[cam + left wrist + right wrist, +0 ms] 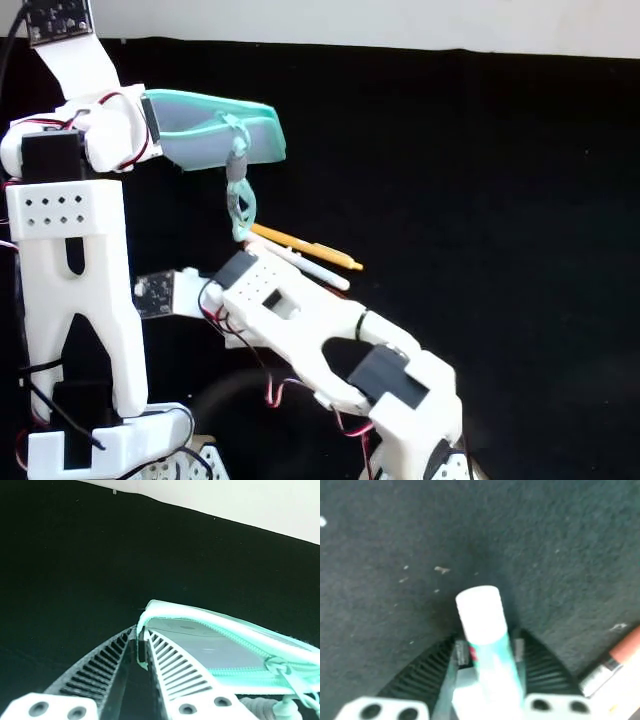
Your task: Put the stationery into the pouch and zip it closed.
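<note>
My left gripper (142, 647) is shut on one end of the mint-green pouch (220, 645) and holds it off the table. In the high view the pouch (215, 128) hangs at the upper left with its zip cord (240, 200) dangling. My right gripper (485, 650) is shut on a white stick with a teal band (482, 625), just above the black cloth. In the high view the right gripper (245, 268) sits below the cord. An orange pen (300, 243) lies beside it. The orange pen's end (620, 657) lies close to my right gripper's fingers.
The black cloth (500, 200) covers the table, with open room to the right and at the back. The left arm's white tower (70, 280) stands at the left edge. A pale wall (250, 500) runs behind the table.
</note>
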